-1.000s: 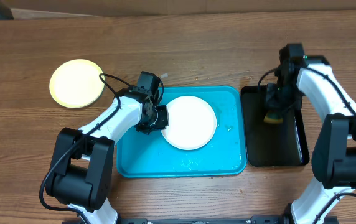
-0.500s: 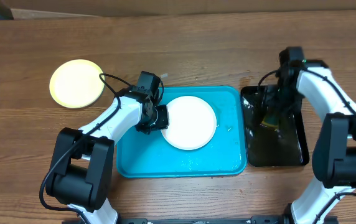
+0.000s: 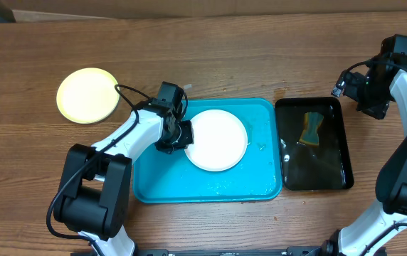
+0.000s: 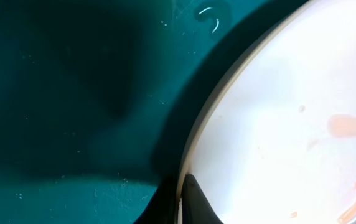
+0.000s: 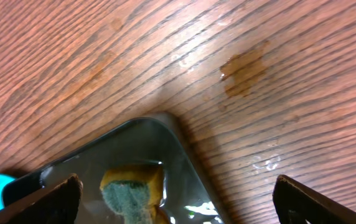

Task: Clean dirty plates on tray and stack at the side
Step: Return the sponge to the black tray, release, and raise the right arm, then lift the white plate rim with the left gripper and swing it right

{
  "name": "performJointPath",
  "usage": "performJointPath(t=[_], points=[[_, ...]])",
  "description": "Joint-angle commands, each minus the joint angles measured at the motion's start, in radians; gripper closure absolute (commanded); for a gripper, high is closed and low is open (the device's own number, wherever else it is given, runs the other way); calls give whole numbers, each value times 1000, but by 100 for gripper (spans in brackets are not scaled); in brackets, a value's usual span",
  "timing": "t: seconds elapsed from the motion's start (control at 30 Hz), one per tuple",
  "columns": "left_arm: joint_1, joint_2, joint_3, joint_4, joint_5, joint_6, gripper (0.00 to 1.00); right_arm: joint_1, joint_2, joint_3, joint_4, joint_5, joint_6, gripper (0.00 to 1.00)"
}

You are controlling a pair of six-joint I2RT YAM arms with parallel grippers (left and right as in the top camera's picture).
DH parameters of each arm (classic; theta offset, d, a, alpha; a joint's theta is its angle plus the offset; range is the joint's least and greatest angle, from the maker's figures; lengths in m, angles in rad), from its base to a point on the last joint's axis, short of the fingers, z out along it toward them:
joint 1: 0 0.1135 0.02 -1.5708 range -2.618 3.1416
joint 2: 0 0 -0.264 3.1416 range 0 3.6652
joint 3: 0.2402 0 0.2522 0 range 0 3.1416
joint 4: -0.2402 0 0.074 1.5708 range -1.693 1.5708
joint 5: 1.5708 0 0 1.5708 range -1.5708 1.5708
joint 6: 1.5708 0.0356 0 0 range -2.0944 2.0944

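Tightly, left gripper (image 3: 183, 134) on plate (image 3: 218, 139).

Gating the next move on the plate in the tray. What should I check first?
1. Left claw shut on the rim of the white plate: ok.
2. White plate lies inside the blue tray: ok.
3. White plate clean: not ok, orange smears show in the left wrist view.
4. Right claw holds the sponge: not ok. The claw is open and empty, and the sponge lies in the black tray.
5. Yellow plate on the table, left of the tray, apart from both arms: ok.
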Motion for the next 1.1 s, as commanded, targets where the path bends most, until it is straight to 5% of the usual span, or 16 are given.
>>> performJointPath(t=[0.0,0.23,0.57,1.07], points=[[0,34,44,-57,-13,22,96,-5,-14,12,21,-10,7,0],[0,33,243,-241,-141,62,96,-126,-14,17,93,-204,93,0],[0,33,448,-342,-132,90,96,-332,-14,17,63,-185,83,0],[-253,33,597,-156,-241,72,96,-387,-14,17,70,-185,83,0]])
